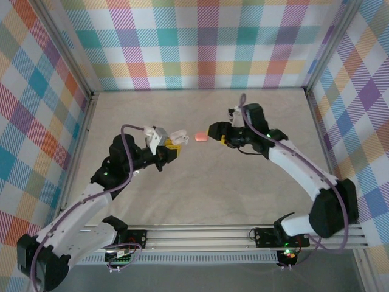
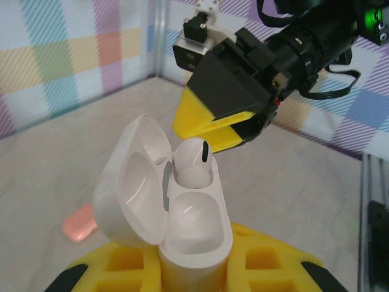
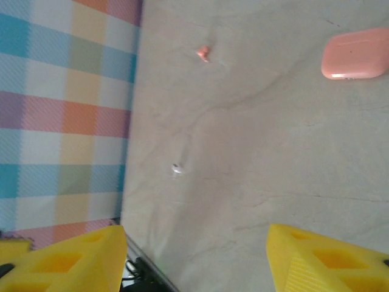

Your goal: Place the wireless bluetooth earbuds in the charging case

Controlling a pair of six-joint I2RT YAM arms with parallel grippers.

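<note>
Pink charging case (image 3: 355,55) closed | left gripper (image 1: 169,144) holds white case (image 2: 182,225) | right gripper (image 3: 196,255) wide

Top view: bright, even, diffuse light from overhead. The table (image 1: 200,182) has only faint soft shadows under both arms, no glare.

Left wrist: white case (image 2: 188,225) is sharp at centre, w/ glossy highlights on lid & cup. Fingers (image 2: 127,267) of the left gripper (image 2: 194,264) at 6 o'clock look soft. The charging case (image 2: 79,222) at 8 o'clock is a blurred blob. A green LED (image 2: 372,15) flares at 1 o'clock.

Right wrist: paler, washed out. Fingers (image 3: 67,261) of the right gripper (image 3: 197,261) at 7 & 5 o'clock are out of focus. The earbud (image 3: 203,53) near 12 is fuzzy; the charging case at 2 has a pale sheen along its lower edge.
</note>
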